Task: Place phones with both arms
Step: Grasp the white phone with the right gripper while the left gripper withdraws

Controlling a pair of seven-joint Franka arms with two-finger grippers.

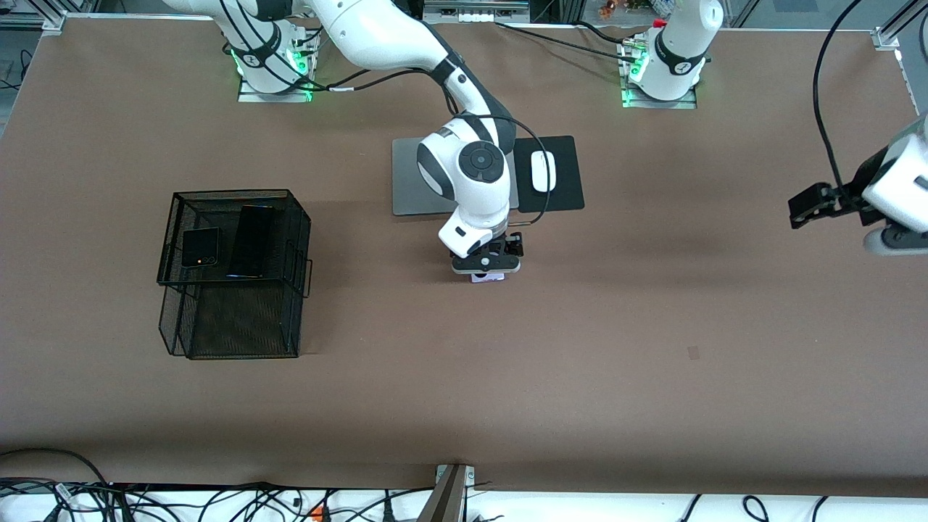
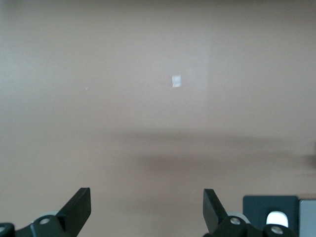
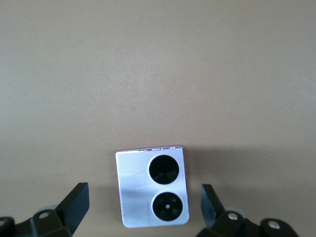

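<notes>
Lavender-white phone (image 3: 152,186): flat on the brown table (image 1: 580,348) mid-table, lenses up, bare table all round it.
Right gripper (image 1: 487,265): pointing straight down over that phone, fingers (image 3: 74,201) spread wide either side, not touching it.
Wire basket (image 1: 233,268): toward the right arm's end; small black phone (image 1: 200,246) and long black phone (image 1: 251,241) lie side by side on its upper tier.
Laptop (image 1: 413,181), mouse (image 1: 543,171): farther back, the mouse on a black pad.
Left gripper (image 2: 147,205): waits raised at the table's edge, fingers apart.
</notes>
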